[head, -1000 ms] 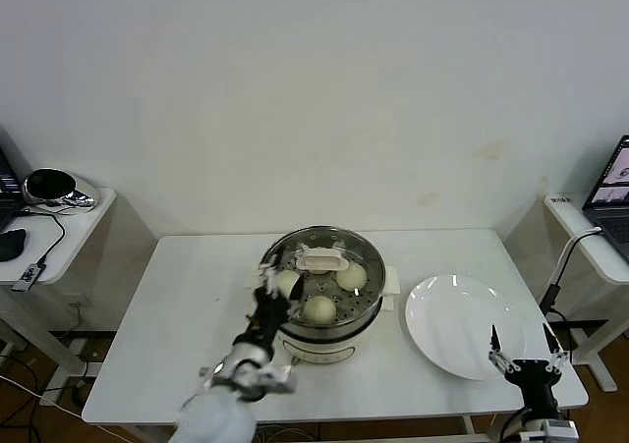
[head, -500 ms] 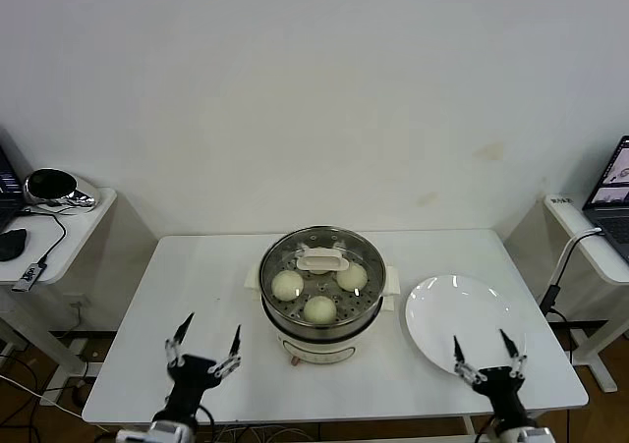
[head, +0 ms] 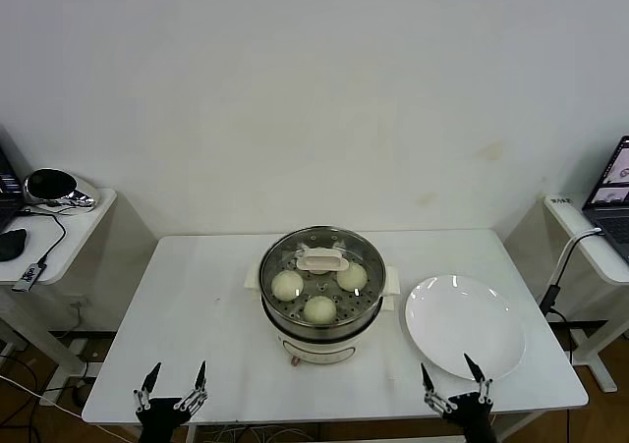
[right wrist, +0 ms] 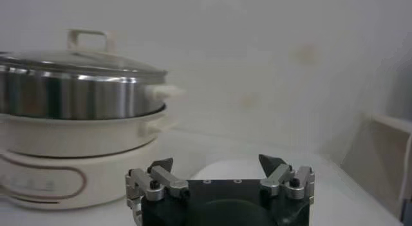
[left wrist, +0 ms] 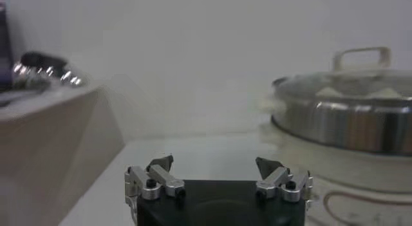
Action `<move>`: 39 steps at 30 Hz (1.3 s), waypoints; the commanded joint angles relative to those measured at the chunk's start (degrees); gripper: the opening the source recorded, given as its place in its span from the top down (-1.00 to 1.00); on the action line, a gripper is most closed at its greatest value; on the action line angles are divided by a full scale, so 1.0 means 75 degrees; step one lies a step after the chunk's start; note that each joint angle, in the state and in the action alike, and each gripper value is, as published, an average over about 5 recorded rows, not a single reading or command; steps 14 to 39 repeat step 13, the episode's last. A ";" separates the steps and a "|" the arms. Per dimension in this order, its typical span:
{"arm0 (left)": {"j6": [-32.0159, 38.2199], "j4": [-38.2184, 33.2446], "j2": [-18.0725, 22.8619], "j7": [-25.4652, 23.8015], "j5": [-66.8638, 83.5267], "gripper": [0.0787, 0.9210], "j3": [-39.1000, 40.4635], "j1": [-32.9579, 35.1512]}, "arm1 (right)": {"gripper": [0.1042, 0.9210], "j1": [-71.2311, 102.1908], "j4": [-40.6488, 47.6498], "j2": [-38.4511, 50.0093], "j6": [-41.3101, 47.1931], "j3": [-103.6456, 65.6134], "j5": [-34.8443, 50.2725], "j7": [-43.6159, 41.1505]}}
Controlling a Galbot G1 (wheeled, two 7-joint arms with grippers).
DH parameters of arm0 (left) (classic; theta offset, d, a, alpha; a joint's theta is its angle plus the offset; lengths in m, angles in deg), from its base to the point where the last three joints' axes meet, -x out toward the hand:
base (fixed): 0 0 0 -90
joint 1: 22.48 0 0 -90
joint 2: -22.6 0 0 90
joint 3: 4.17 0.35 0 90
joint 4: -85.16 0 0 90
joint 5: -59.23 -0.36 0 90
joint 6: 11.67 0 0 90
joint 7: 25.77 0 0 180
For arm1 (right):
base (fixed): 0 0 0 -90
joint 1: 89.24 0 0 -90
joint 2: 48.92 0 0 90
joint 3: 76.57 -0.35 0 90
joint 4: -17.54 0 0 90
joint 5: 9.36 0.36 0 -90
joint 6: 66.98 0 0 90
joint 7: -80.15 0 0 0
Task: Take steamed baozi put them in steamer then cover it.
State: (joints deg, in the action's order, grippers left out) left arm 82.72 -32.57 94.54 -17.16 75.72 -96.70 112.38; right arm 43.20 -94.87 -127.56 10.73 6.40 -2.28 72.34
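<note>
Left pincer (head: 172,389): near edge of the white tabletop (head: 197,296), left side; fingers spread wide, holding nothing.
Right pincer (head: 455,384): near edge, right side, just in front of the plate (head: 464,325); fingers spread wide, empty.
Plate: flat, round, glossy white, bare, right of the steamer (head: 321,301).
Steamer: centre of tabletop; round shiny steel pot on a cream-white base with side handles.
Contents, from the head view: three steamed baozi (head: 319,308) plainly visible, smooth cream domes on a perforated tray; a fourth cannot be told beneath the handle.
Cover (head: 321,261): clear glass, metal rim, flat cream handle, seated on the pot.
Left wrist view: steamer (left wrist: 347,127) side-on, the cover's handle (left wrist: 362,56) standing as a loop; buns only dimly seen through glass.
Right wrist view: base front panel (right wrist: 45,176) and plate rim (right wrist: 225,166).
Far left: side table (head: 59,232) with a shiny object.
</note>
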 commanded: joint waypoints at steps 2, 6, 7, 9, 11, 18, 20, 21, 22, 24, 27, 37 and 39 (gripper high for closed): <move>0.0260 0.0357 0.0116 -0.0248 0.0400 -0.77 -0.0298 0.0297 | -0.76 0.0297 -0.0186 0.0022 0.0063 0.0325 0.0068 0.0012; 0.0246 0.0377 0.0118 -0.0334 0.0246 -0.77 -0.0350 0.0348 | -0.76 0.0305 -0.0234 0.0008 0.0153 0.0347 0.0053 0.0060; 0.0247 0.0382 0.0116 -0.0354 0.0223 -0.77 -0.0358 0.0361 | -0.76 0.0307 -0.0237 0.0008 0.0172 0.0350 0.0048 0.0073; 0.0246 0.0395 0.0113 -0.0388 0.0192 -0.77 -0.0362 0.0379 | -0.76 0.0309 -0.0240 0.0014 0.0203 0.0353 0.0027 0.0092; 0.0247 0.0412 0.0110 -0.0418 0.0163 -0.77 -0.0350 0.0387 | -0.76 0.0313 -0.0239 0.0018 0.0236 0.0356 -0.0010 0.0105; 0.0246 0.0421 0.0110 -0.0432 0.0150 -0.77 -0.0341 0.0389 | -0.76 0.0313 -0.0236 0.0020 0.0247 0.0357 -0.0035 0.0108; 0.0246 0.0421 0.0110 -0.0432 0.0150 -0.77 -0.0341 0.0389 | -0.76 0.0313 -0.0236 0.0020 0.0247 0.0357 -0.0035 0.0108; 0.0246 0.0421 0.0110 -0.0432 0.0150 -0.77 -0.0341 0.0389 | -0.76 0.0313 -0.0236 0.0020 0.0247 0.0357 -0.0035 0.0108; 0.0246 0.0421 0.0110 -0.0432 0.0150 -0.77 -0.0341 0.0389 | -0.76 0.0313 -0.0236 0.0020 0.0247 0.0357 -0.0035 0.0108; 0.0246 0.0421 0.0110 -0.0432 0.0150 -0.77 -0.0341 0.0389 | -0.76 0.0313 -0.0236 0.0020 0.0247 0.0357 -0.0035 0.0108; 0.0246 0.0421 0.0110 -0.0432 0.0150 -0.77 -0.0341 0.0389 | -0.76 0.0313 -0.0236 0.0020 0.0247 0.0357 -0.0035 0.0108; 0.0246 0.0421 0.0110 -0.0432 0.0150 -0.77 -0.0341 0.0389 | -0.76 0.0313 -0.0236 0.0020 0.0247 0.0357 -0.0035 0.0108; 0.0246 0.0421 0.0110 -0.0432 0.0150 -0.77 -0.0341 0.0389 | -0.76 0.0313 -0.0236 0.0020 0.0247 0.0357 -0.0035 0.0108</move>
